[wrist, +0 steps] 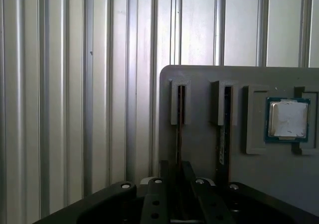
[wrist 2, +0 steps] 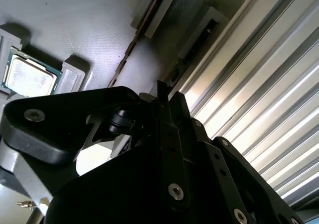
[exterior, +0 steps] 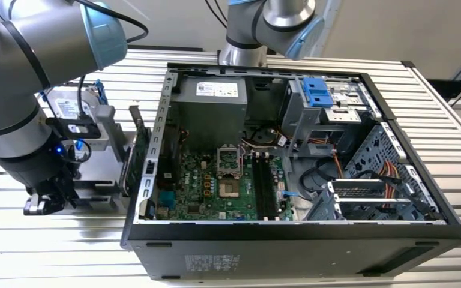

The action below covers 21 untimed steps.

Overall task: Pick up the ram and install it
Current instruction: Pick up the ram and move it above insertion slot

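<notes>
End effector (wrist: 179, 168) is open at the ram (wrist: 180, 134). It is sitting edge-up in the gray holder (wrist: 199, 134) slot.

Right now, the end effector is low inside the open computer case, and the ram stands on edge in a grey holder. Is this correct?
Not quite. The exterior view shows the end effector low outside the open computer case, at the grey holder on the exterior view's left. In the first wrist view, the ram does stand on edge in that holder.
</notes>
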### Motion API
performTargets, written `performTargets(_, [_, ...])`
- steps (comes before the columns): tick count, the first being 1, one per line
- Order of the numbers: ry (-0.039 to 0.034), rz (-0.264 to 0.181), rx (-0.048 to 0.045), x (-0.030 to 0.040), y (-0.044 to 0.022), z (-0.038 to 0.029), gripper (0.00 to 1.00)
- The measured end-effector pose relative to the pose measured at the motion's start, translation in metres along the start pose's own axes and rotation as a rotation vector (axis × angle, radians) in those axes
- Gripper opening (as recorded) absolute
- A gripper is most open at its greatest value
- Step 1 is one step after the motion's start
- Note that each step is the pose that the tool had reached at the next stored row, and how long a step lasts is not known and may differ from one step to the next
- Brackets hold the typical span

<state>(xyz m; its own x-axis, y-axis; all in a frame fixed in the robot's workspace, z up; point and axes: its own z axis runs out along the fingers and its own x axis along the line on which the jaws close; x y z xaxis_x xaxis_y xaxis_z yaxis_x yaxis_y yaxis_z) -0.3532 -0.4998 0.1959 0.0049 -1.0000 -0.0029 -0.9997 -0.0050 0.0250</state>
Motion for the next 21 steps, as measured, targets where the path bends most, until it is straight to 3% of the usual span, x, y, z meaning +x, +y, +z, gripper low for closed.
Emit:
performTargets(8, [-0.0023, -0.001, 0.0001, -0.0002, 0.0, 0.0002, 1.0])
performTargets(9, [-0.0024, -0.001, 0.0, -0.0002, 0.0, 0.0001, 0.0])
performTargets(21, [-0.003, -0.002, 0.0, -0.0002, 0.0, 0.0001, 0.0])
